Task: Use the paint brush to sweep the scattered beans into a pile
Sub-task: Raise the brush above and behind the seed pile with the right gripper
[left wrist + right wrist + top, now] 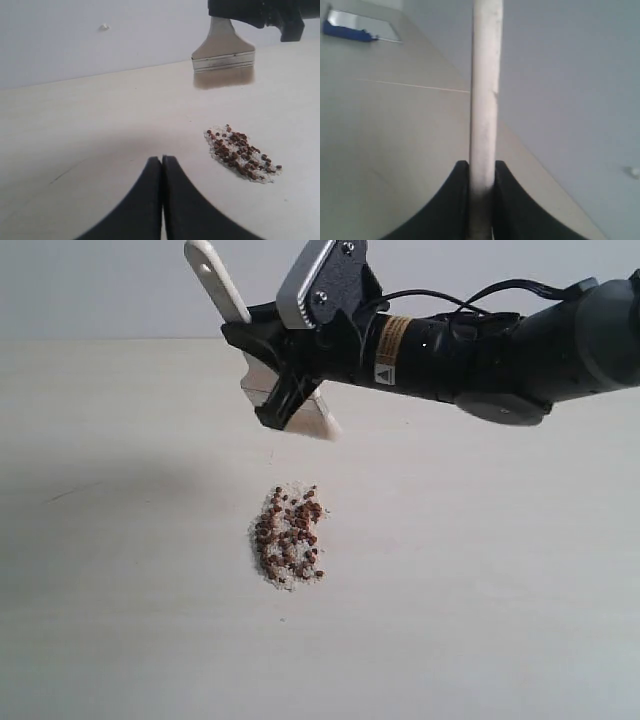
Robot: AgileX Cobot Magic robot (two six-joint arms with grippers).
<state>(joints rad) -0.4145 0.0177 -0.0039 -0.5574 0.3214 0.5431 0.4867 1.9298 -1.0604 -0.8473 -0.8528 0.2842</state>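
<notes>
**Beans still spread in a loose patch; brush held clear of the table**

Exterior view, with both wrist views. The beans (289, 540) lie just below the centre of the exterior frame as a single loose, slightly elongated patch. No stray bean shows anywhere else on the table (500, 590), but the sweeping is still to be done. What remains is bringing the brush down and sweeping the beans together.

The paint brush (223, 52) hangs in the upper centre of the exterior frame, above and beyond the patch and touching neither it nor the table. The right gripper (482, 170) is clamped on the wooden handle, one jaw pressed against each side. The handle end with its hole points to the upper left of the frame, and the bristles point down and to the right. The left gripper (162, 165) is out of the exterior frame; its own camera shows the jaws closed tip to tip, holding nothing, a little short of the patch.

The beans are tiny, round and reddish-brown, loosely spread and bedded in pale crumbs (214, 150) that fringe the patch. The brush is wide and flat — silver metal band, cream bristles, pale handle.
</notes>
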